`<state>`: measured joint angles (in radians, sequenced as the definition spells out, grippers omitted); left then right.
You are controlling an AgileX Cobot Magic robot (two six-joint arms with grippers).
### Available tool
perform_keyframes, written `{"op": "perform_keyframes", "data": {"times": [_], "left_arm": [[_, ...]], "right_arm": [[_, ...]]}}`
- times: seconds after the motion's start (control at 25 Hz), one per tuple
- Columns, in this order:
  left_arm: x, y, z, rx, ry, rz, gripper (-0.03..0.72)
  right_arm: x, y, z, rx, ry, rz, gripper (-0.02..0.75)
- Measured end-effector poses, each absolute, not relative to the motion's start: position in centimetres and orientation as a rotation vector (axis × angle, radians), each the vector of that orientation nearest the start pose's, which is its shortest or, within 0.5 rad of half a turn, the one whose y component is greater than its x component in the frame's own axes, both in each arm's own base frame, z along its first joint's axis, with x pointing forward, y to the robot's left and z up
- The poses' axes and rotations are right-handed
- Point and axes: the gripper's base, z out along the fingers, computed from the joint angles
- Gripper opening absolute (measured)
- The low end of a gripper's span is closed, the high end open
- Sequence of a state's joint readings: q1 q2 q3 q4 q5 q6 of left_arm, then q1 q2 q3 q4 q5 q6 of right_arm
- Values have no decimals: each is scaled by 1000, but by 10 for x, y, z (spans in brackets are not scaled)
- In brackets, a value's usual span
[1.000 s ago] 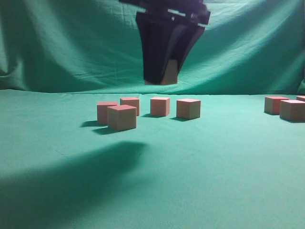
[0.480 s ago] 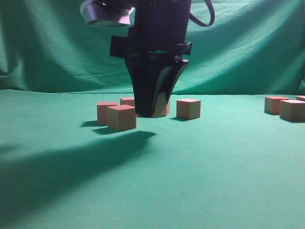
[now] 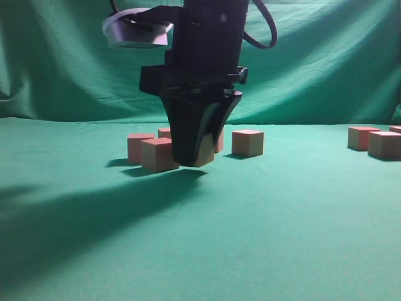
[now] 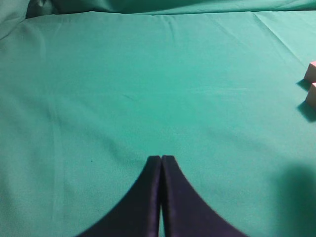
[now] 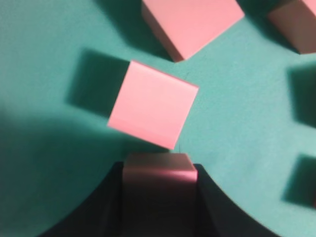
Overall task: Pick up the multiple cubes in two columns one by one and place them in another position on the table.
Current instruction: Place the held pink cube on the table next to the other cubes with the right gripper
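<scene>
My right gripper (image 3: 195, 157) is shut on a pink cube (image 3: 205, 152) and holds it low over the green cloth, right next to the front cube (image 3: 156, 155) of a group. Whether the held cube touches the cloth I cannot tell. Other cubes of the group are one at the left (image 3: 138, 147), one behind (image 3: 164, 132), one half hidden by the gripper (image 3: 218, 140) and one at the right (image 3: 248, 142). In the right wrist view the held cube (image 5: 159, 170) sits between the fingers, just short of a cube (image 5: 152, 104) on the cloth. My left gripper (image 4: 161, 159) is shut and empty over bare cloth.
More cubes stand at the far right (image 3: 362, 137), (image 3: 383, 144). Two cubes show at the right edge of the left wrist view (image 4: 311, 72). The right wrist view also shows cubes at the top (image 5: 190, 22) and top right (image 5: 296, 22). A green backdrop (image 3: 326, 63) hangs behind.
My right gripper has come down with the cube from high above the group to just over the cloth, and moved nearer the camera, beside the front cube.
</scene>
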<state>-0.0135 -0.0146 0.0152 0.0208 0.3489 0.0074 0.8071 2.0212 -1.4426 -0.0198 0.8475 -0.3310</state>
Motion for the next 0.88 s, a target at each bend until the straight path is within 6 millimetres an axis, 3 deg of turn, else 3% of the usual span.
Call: {"op": "perform_keyframes", "data": {"times": [0.88], "left_arm": [[53,0,177,32,1833,16,0]], "right_arm": [[284,297,166,-1556,2484,77,265]]}}
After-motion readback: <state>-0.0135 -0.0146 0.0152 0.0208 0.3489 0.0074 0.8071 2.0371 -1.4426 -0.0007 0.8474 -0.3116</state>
